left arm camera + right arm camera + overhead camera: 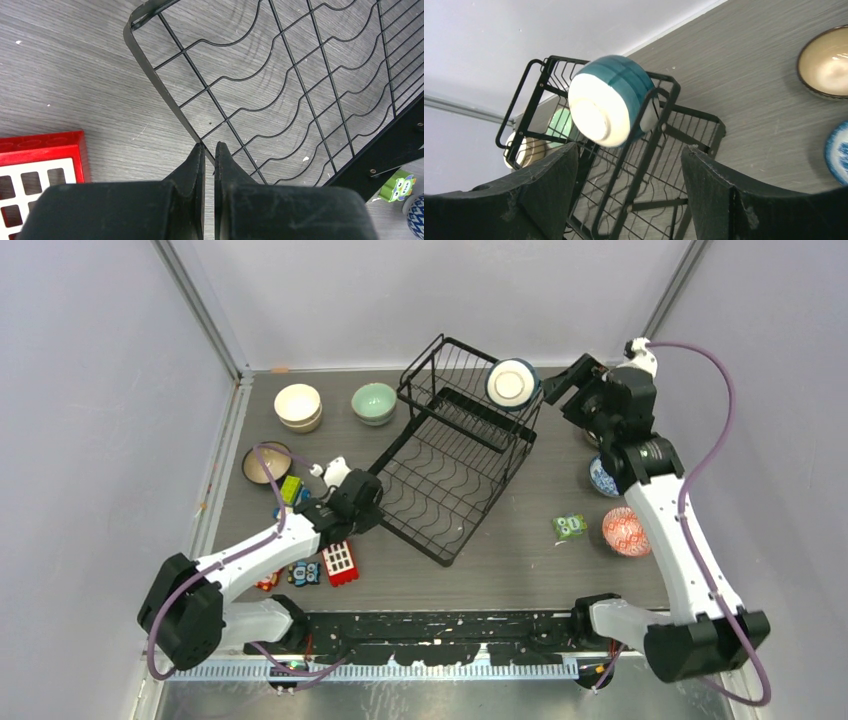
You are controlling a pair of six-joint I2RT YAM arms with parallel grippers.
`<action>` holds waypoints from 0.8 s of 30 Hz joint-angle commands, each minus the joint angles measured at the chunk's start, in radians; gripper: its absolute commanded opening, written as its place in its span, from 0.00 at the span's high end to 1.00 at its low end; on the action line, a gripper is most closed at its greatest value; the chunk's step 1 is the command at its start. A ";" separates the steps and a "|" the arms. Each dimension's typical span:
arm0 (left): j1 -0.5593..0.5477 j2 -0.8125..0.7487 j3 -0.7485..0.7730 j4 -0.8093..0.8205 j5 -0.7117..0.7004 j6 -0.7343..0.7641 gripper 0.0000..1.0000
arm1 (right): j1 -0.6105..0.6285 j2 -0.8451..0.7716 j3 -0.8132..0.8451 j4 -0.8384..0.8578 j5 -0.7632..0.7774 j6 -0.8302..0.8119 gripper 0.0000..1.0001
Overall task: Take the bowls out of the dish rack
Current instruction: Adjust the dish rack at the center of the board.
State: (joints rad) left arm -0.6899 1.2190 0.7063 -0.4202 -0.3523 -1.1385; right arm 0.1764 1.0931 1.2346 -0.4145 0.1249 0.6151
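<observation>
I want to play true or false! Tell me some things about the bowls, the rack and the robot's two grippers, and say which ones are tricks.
1. Just one bowl, the teal bowl, is in the rack. True.
2. The right gripper is holding the teal bowl. False: its jaws are wide open and stop short of the bowl.
3. The left gripper is shut. True: its tips are together at the rack's low edge.
4. The rack's bottom shelf is full of bowls. False: no bowl is on it.
5. A red bowl sits on the table to the right of the rack. True.
</observation>
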 commanded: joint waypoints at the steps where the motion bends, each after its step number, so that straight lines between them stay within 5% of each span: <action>1: 0.050 0.090 -0.059 -0.149 0.042 0.140 1.00 | -0.067 0.097 0.107 0.095 -0.170 0.037 0.20; 13: 0.179 0.226 -0.004 -0.143 0.065 0.198 1.00 | -0.268 0.324 0.159 0.336 -0.508 0.254 0.10; 24: 0.240 0.306 0.004 -0.118 0.075 0.204 1.00 | -0.323 0.438 0.069 0.640 -0.454 0.438 0.10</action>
State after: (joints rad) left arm -0.4698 1.4017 0.8146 -0.3489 -0.2234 -1.0149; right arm -0.1329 1.4876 1.3220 0.0311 -0.3363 0.9607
